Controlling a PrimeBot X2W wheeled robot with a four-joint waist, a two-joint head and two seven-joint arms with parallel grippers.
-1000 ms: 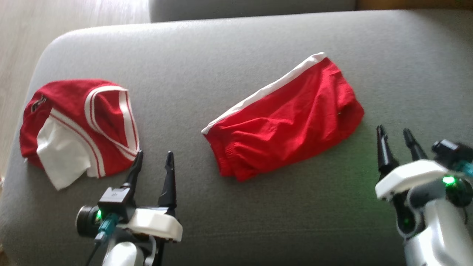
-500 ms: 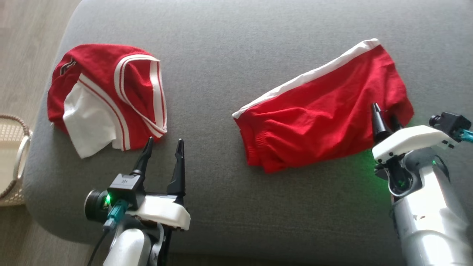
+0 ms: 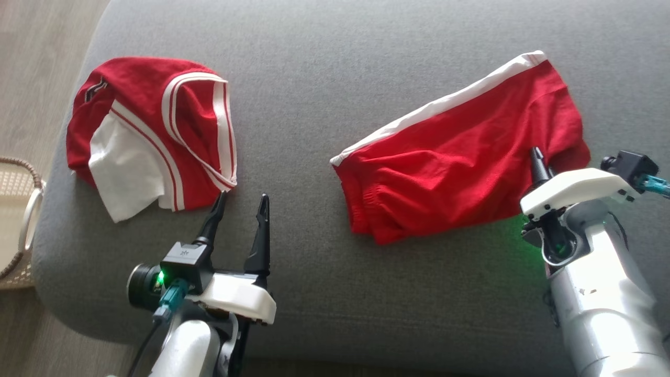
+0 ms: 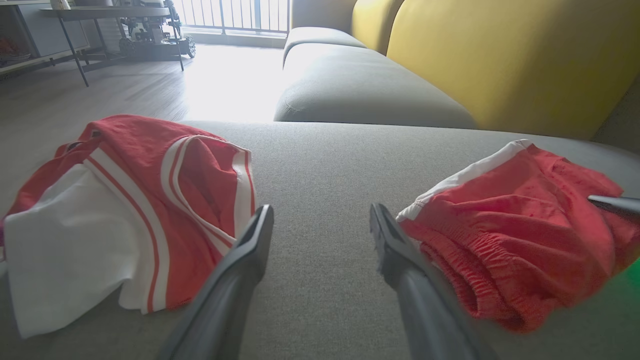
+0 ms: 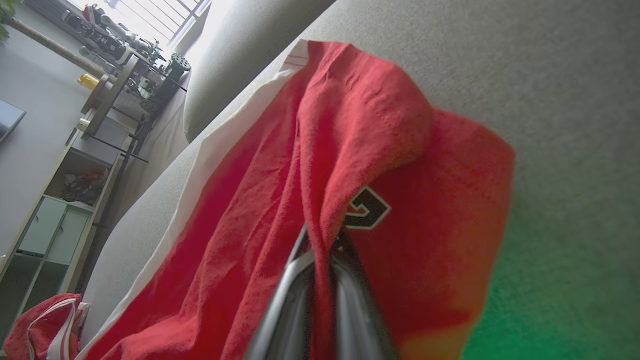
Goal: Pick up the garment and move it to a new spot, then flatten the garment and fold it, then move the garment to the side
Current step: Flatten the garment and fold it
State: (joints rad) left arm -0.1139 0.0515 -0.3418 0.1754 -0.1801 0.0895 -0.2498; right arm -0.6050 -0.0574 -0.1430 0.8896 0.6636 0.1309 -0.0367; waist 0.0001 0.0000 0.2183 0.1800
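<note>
The garment, red shorts (image 3: 460, 157) with a white side stripe, lies crumpled on the right half of the grey sofa cushion (image 3: 314, 78). My right gripper (image 3: 539, 159) is at the shorts' right end, shut on a pinched fold of the red cloth. The right wrist view shows the fabric (image 5: 280, 200) gathered between the closed fingers (image 5: 325, 245), next to a small black-and-white logo. My left gripper (image 3: 242, 199) hovers open over bare cushion between the two clothes, holding nothing. In the left wrist view its gripper (image 4: 321, 212) is spread, with the shorts (image 4: 515, 225) to the right.
A red and white shirt (image 3: 152, 136) lies bunched at the cushion's left end, just beyond my left fingertips. A woven basket (image 3: 15, 225) stands on the floor off the left edge. Yellow backrests (image 4: 500, 50) and another grey seat lie beyond.
The head camera has tilted down. My right gripper moved forward onto the shorts' right end and shut on the cloth. The left gripper stayed open.
</note>
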